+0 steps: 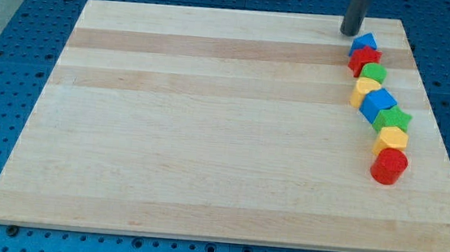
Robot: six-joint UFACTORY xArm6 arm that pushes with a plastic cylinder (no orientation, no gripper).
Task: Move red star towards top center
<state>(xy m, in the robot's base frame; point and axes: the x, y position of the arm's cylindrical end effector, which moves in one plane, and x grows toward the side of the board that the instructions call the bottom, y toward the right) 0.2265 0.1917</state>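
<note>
Camera view catches the red star point(365, 58) near the wooden board's point(207, 141) far right edge, close to the top right corner. It sits just below and slightly to the view's right of my tip point(351, 32), with only the blue block between them. That blue block point(364, 43), a small wedge-like shape, lies just beside my tip on its right and touches the red star from above.

My tip is the lower end of a straight dark rod that comes down from the view's top. It has no jaws to spread or press together; it holds nothing and rests on the board just left of the blue block, whether touching it I cannot tell.

Below the red star the other blocks run in a curved chain, each farther from my tip. First comes a green block point(372, 73), rounded in outline, touching the star's lower right. Next is a yellow block point(364, 91), its shape hard to make out. Then a larger blue block point(378, 104), roughly cube-like, and a green star point(395, 119) to its right. A yellow hexagon-like block point(391, 140) follows, and last a red cylinder point(389, 166), the farthest from my tip, toward the view's bottom right.

Around the board lies a blue perforated table point(19, 51).
</note>
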